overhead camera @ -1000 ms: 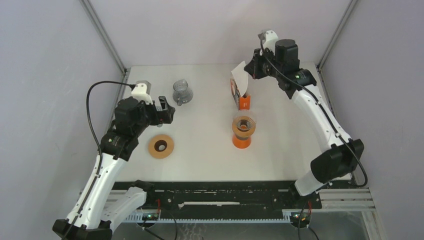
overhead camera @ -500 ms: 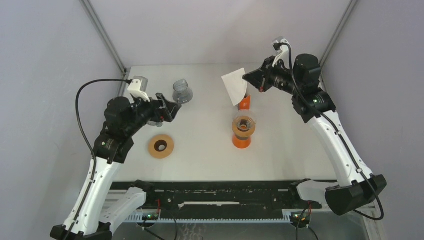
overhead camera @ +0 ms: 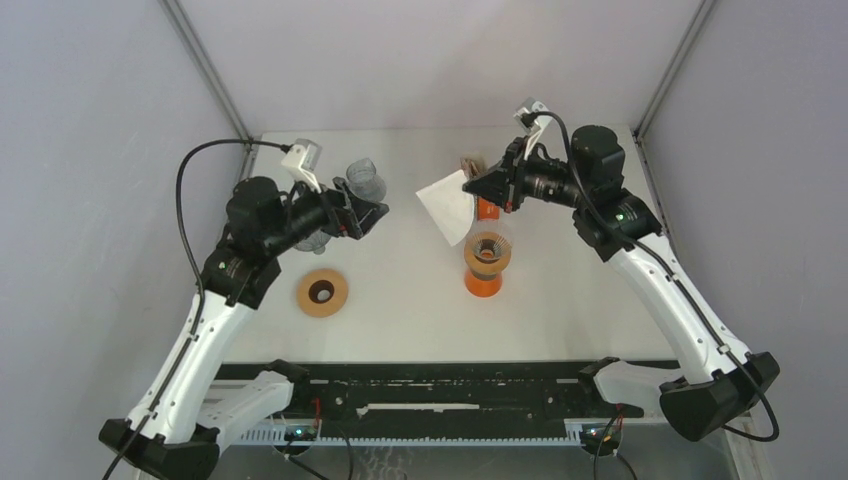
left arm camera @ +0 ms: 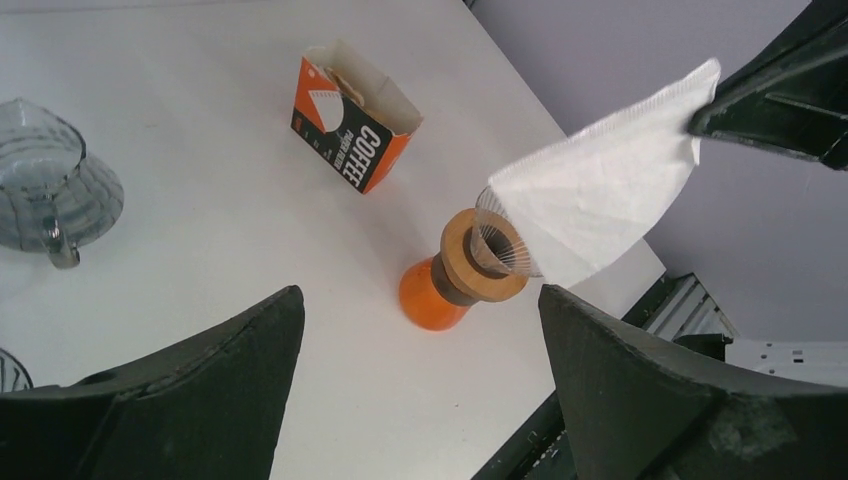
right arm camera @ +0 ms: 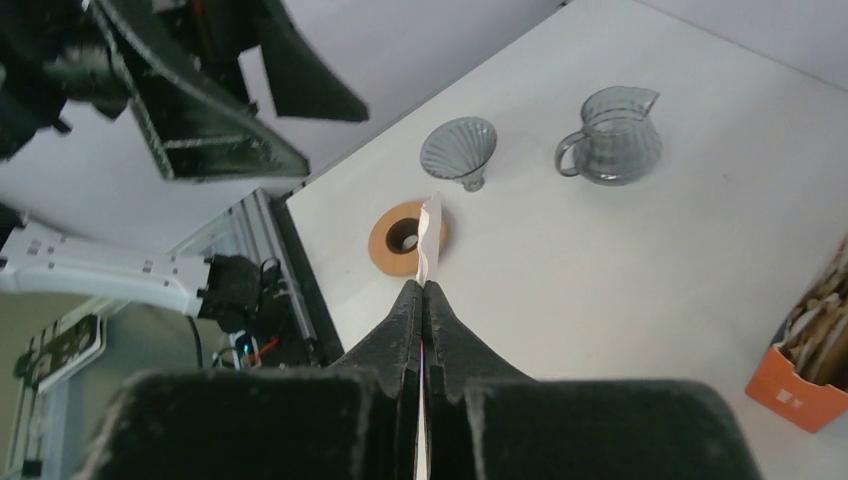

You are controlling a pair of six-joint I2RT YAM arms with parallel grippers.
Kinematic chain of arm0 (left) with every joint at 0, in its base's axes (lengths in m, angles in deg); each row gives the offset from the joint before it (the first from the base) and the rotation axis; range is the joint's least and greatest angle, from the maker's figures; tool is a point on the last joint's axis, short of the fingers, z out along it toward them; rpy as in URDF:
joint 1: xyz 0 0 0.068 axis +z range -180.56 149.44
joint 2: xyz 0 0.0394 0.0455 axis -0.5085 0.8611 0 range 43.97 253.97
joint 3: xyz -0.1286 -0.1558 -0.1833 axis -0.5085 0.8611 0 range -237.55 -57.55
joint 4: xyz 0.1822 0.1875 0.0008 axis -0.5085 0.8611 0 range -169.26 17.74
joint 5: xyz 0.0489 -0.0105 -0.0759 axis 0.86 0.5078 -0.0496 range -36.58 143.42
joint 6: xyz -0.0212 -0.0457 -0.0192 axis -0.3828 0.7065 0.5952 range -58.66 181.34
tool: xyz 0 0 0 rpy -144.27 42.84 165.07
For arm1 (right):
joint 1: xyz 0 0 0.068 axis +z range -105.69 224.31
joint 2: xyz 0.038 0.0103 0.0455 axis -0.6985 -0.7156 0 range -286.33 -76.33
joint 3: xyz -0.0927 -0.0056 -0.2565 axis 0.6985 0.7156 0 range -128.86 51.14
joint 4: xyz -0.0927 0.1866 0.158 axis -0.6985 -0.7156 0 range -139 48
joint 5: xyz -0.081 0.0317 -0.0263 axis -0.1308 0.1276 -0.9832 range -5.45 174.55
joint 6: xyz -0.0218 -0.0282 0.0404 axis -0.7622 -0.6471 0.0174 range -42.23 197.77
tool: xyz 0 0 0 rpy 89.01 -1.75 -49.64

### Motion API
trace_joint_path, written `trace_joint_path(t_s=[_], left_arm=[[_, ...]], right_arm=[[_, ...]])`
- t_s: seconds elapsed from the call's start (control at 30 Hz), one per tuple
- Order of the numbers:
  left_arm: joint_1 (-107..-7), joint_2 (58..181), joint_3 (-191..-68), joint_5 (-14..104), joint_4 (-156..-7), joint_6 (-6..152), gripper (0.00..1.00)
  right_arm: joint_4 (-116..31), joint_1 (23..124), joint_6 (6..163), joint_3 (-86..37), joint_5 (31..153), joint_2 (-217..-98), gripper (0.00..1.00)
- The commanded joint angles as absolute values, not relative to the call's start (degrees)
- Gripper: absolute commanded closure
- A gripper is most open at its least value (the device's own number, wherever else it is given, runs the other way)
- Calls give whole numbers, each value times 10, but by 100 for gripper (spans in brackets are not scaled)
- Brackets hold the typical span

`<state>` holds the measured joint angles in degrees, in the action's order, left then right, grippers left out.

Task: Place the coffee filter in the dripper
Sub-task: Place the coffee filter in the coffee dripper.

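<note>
Matt white paper filter (overhead camera: 447, 208)

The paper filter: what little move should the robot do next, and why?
Probably the open left hand should ease toward the paper filter and pinch its free edge. The right hand is shut on one corner, holding it flat in the air near the orange dripper, so it likely needs opening into a cone before it goes in.
</note>
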<state>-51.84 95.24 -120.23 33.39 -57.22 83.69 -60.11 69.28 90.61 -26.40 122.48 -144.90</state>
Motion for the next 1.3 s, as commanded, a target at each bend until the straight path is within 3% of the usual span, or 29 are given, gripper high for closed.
trace_joint_path(t_s=[0.0,0.4,0.73,1.0,1.13,1.27], left_arm=[[-525,985,-1286,272,-585,783,10],[-579,1078,-1369,135,-552,650,18],[-614,1131,-1405,49,-502,594,32],[-618,1148,-1417,24,-485,577,60],[-620,1153,-1421,22,-480,571,70],[-620,1154,-1422,17,-477,564,90]], right_arm=[[-617,710,851,-266,1283,-1438,100],[-645,750,774,-266,1323,-1439,100],[-643,765,753,-266,1324,-1441,100],[-645,770,748,-266,1326,-1442,100],[-644,772,745,-266,1328,-1444,100],[-645,772,745,-266,1328,-1447,100]])
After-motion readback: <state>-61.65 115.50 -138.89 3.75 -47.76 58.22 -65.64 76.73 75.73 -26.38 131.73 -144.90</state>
